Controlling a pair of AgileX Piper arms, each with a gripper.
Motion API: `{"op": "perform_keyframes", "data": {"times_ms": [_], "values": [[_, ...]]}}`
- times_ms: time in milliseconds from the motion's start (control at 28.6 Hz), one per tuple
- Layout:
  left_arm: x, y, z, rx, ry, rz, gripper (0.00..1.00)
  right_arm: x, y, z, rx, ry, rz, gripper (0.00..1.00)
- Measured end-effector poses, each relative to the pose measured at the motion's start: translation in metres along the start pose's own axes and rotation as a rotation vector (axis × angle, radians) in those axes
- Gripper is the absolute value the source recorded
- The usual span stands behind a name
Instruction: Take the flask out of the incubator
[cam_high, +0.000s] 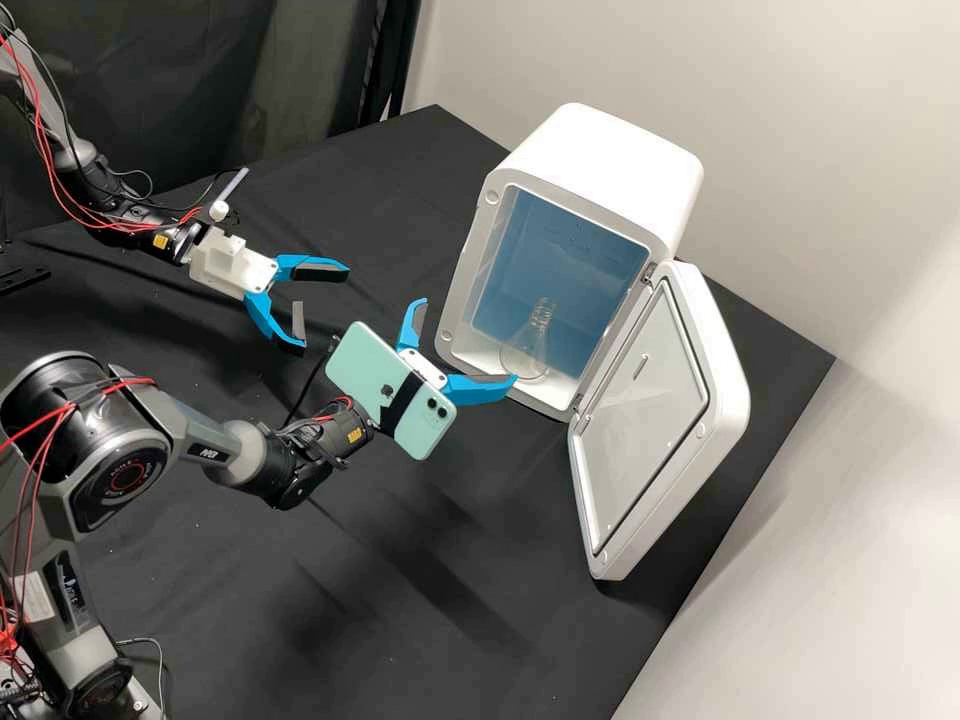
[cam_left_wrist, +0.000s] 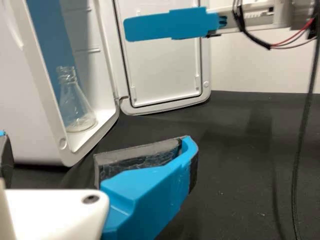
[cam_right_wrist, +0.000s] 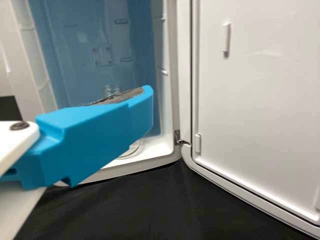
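Flask (cam_high: 530, 345) removal is only getting started, judging by how things are lying: the clear conical vessel is standing upright on the floor of the incubator (cam_high: 600, 160), inside the blue-lined chamber, and nothing is touching it.

Nearest on the black bench (cam_high: 400, 580), the right arm is coming in from the near left, and the right gripper (cam_high: 455, 350) is hanging just in front of the chamber's mouth with its two blue fingers spread wide and nothing between them. In its own wrist view one finger is lying across the lower part of the opening, with the flask's neck (cam_right_wrist: 112, 91) peeking out just above it.

To the right of that gripper, the white door (cam_high: 650, 420) is hanging fully open, swung toward the near right on its hinge, so the opening step is looking finished.

Farther back and to the left, the left gripper (cam_high: 322, 305) is hovering over the bench, well apart from the incubator, its fingers likewise parted and carrying nothing. From its wrist camera the flask (cam_left_wrist: 75, 102) is showing inside the open chamber.

What is remaining, by my reading: entering the chamber, closing on the flask, lifting it clear and bringing it out onto the bench.
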Motion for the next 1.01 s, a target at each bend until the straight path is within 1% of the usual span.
{"op": "perform_keyframes", "data": {"times_ms": [35,70,105,140,280,454,629,804,1014], "values": [[0.000,0.0000,0.000,0.000,-0.001,0.000,1.00,0.001,0.001,0.002,-0.003,0.004,0.010,1.00],[0.000,0.0000,0.000,0.000,-0.001,0.000,1.00,0.000,0.001,0.003,0.004,0.008,0.015,1.00],[0.000,0.0000,0.000,0.000,-0.001,0.000,1.00,0.001,0.001,0.005,0.011,0.006,0.018,1.00],[0.000,0.0005,0.000,0.001,-0.001,0.002,1.00,0.000,0.001,0.007,0.009,0.004,0.018,1.00],[0.001,0.0014,0.000,0.002,-0.001,0.005,1.00,0.002,-0.002,0.019,0.002,-0.027,-0.001,1.00],[0.001,0.0020,0.000,0.003,-0.002,0.007,1.00,0.004,-0.005,0.030,0.003,-0.058,-0.012,1.00],[0.001,0.0020,0.000,0.003,-0.002,0.007,1.00,0.006,-0.009,0.038,0.005,-0.080,-0.020,1.00],[0.001,0.0020,0.000,0.003,-0.002,0.007,1.00,0.012,-0.011,0.041,0.003,-0.081,-0.022,1.00],[0.001,0.0020,0.000,0.003,-0.002,0.007,1.00,0.022,-0.007,0.043,0.002,-0.075,-0.005,1.00]]}}
